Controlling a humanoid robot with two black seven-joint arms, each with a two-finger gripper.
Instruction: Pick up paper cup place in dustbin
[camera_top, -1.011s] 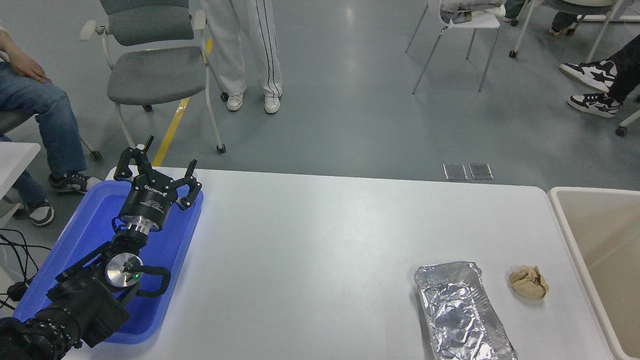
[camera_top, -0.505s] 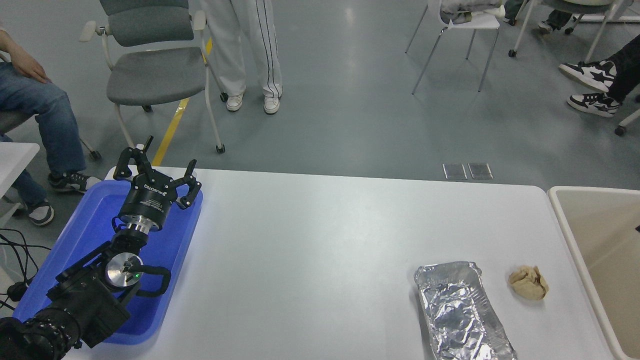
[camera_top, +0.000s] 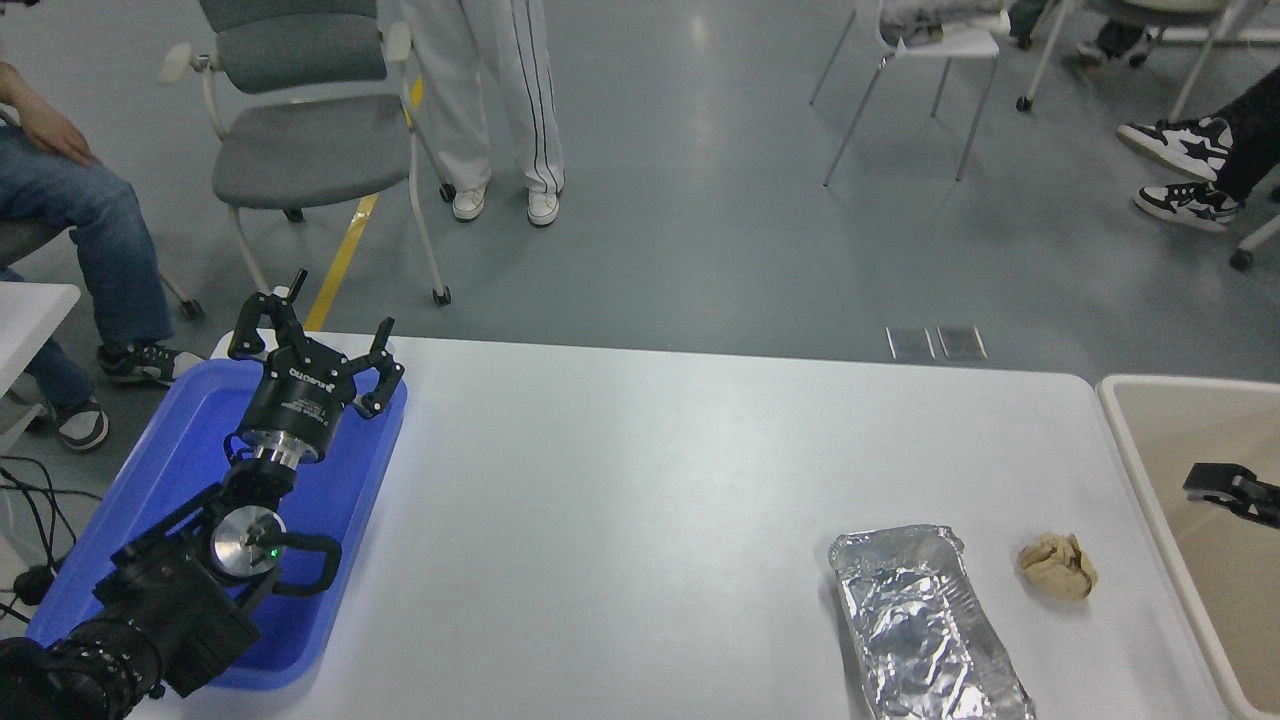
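Note:
The paper cup does not show anywhere in the head view. The beige dustbin (camera_top: 1130, 440) stands off the table's right end, only its left part in view. A black tip of my right gripper (camera_top: 1228, 490) comes in from the right edge above the bin's inside; nothing shows in it, and most of it is cut off. My left gripper (camera_top: 322, 325) is parked open and empty over the blue tray (camera_top: 180, 470) at the lower left.
A crinkled silver foil tray (camera_top: 925, 625) lies at the front right of the white table (camera_top: 620, 480), with a crumpled brown paper ball (camera_top: 1057, 565) just right of it. People and chairs are on the floor beyond the table's far edge.
My right gripper's tip has come into view from the right edge over the dustbin. The left arm and the things on the table have not moved.

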